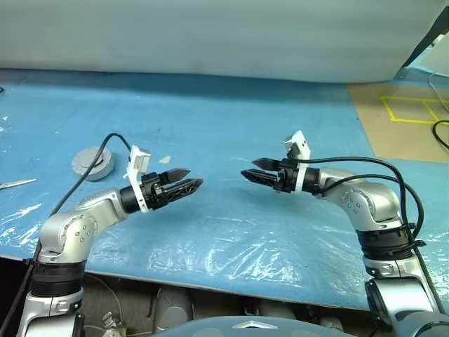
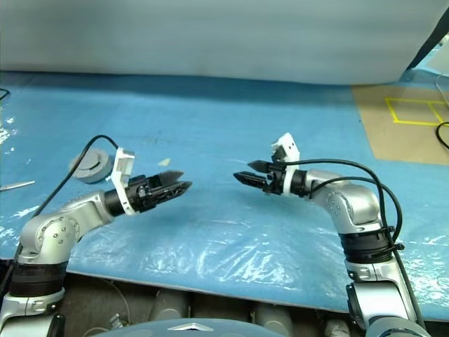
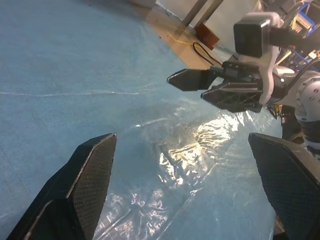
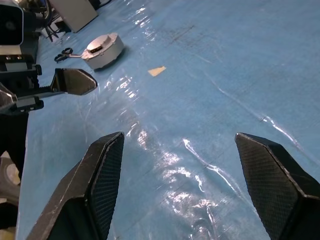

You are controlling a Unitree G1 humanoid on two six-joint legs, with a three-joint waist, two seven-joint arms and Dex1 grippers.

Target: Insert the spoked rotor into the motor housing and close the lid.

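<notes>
Head views: my left gripper and my right gripper hang above the blue plastic-covered table, tips turned toward each other across a bare gap, neither touching anything. The round squat grey metal motor housing, capped by its plain grey lid, rests on the table beyond my left forearm, well apart from both grippers. A pair of scissors lies just beside it, toward the table's left edge. A small tan scrap lies on the sheeting beyond my left gripper, to the right of the housing.

Left wrist view: my left fingers stand wide apart and empty; my right gripper appears opposite, over crinkled glossy film.

Right wrist view: my right fingers stand wide apart and empty. This view also shows the lid's top face, light grey with a darker centre mark, seated on the housing.
</notes>
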